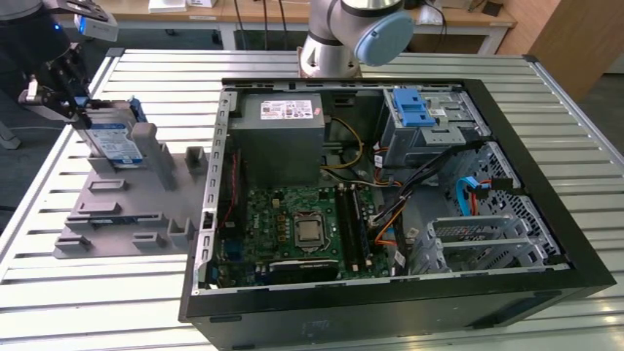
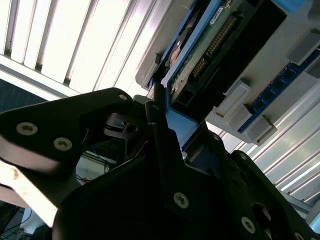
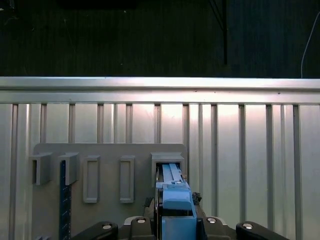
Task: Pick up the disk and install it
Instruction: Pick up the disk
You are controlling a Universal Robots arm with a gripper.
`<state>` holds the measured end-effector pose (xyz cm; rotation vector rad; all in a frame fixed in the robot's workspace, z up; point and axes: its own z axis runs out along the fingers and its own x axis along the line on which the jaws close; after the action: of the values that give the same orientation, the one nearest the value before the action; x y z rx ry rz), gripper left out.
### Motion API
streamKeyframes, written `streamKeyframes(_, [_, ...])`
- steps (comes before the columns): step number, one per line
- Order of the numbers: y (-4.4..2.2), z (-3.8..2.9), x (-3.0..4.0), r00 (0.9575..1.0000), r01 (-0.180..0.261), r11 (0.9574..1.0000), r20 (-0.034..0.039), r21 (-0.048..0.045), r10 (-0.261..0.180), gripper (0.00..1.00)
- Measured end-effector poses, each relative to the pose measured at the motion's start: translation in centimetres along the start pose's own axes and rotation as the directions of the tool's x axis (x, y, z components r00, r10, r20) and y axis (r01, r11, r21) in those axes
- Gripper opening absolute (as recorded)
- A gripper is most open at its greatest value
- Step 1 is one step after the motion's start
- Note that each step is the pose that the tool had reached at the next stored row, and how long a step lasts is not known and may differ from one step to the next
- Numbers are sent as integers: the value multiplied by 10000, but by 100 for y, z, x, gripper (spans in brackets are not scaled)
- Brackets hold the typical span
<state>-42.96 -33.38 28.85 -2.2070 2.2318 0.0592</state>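
The disk (image 1: 114, 140) stands on edge in a slot of the grey holder plate (image 1: 127, 212) at the exterior view's left, its blue-and-white label facing the camera. My gripper (image 1: 80, 110) is at the disk's upper far corner, shut on its blue rail frame. In the first wrist view the blue-railed disk edge (image 3: 172, 175) runs up out of the gripper (image 3: 176, 201) into a holder slot. The second wrist view shows the disk's circuit-board side (image 2: 200, 55) just past the black fingers (image 2: 156, 112).
An open computer case (image 1: 546, 219) lies right of the holder, with a grey power supply box (image 1: 283, 139), a motherboard (image 1: 302, 227) and a drive cage with a blue latch (image 1: 414, 110). The arm's base (image 1: 337, 44) stands behind the case. A blue strip (image 3: 63, 200) sits in another holder slot.
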Motion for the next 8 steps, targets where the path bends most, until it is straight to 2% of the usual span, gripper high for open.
streamKeyframes(8, [1, -29, -1, 10000, 0, 10000, 1, 1, 0, 36])
